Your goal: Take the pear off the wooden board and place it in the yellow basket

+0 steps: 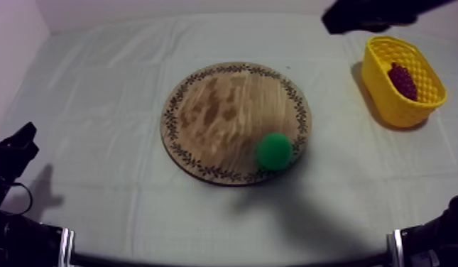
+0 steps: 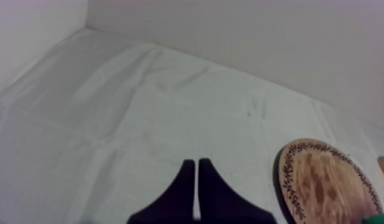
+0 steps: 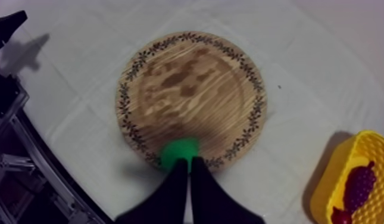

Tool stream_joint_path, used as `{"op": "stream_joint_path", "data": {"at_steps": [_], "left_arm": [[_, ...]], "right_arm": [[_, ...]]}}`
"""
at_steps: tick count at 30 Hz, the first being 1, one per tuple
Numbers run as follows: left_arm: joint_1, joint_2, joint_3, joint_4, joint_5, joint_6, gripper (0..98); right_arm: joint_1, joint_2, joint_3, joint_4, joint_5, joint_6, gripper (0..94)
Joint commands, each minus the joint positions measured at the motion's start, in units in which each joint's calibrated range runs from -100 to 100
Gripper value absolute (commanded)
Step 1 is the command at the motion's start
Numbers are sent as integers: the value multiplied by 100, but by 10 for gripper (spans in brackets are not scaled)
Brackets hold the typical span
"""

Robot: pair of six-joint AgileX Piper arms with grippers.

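A green pear (image 1: 274, 150) lies on the near right rim of the round wooden board (image 1: 224, 113). In the right wrist view my right gripper (image 3: 189, 170) hangs high over the table, its fingers together as a narrow wedge with nothing between them, pointing at the pear (image 3: 178, 152). My right arm (image 1: 366, 14) comes in at the far right, beside the yellow basket (image 1: 385, 99). Low at the left edge rests my left gripper (image 1: 20, 142); its fingers (image 2: 185, 179) lie shut on nothing, and the board (image 2: 322, 179) is off to their right.
The yellow basket (image 3: 325, 184) holds a dark bunch of grapes (image 1: 403, 80) and a small red fruit (image 3: 340, 217). Bare grey-white cloth (image 1: 96, 106) stretches left of the board. Arm bases (image 1: 25, 241) stand at the near corners.
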Motion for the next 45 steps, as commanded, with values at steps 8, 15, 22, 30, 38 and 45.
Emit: {"op": "stream_joint_path", "data": {"at_steps": [8,15,22,30,38,45], "left_arm": [[2,0,0,2,-1,1,1],[2,0,0,2,-1,1,1],[2,0,0,2,-1,1,1],[2,0,0,2,-1,1,1],[2,0,0,2,-1,1,1],[2,0,0,2,-1,1,1]], "right_arm": [[-125,1543,-1164,297,411,-870,2],[-31,2197,-1020,299,446,-1293,2],[76,2647,-468,170,457,-1560,2],[154,2994,-59,-219,458,-1847,2],[192,3044,85,-513,438,-1967,349],[191,2993,172,-537,392,-1962,852]]}}
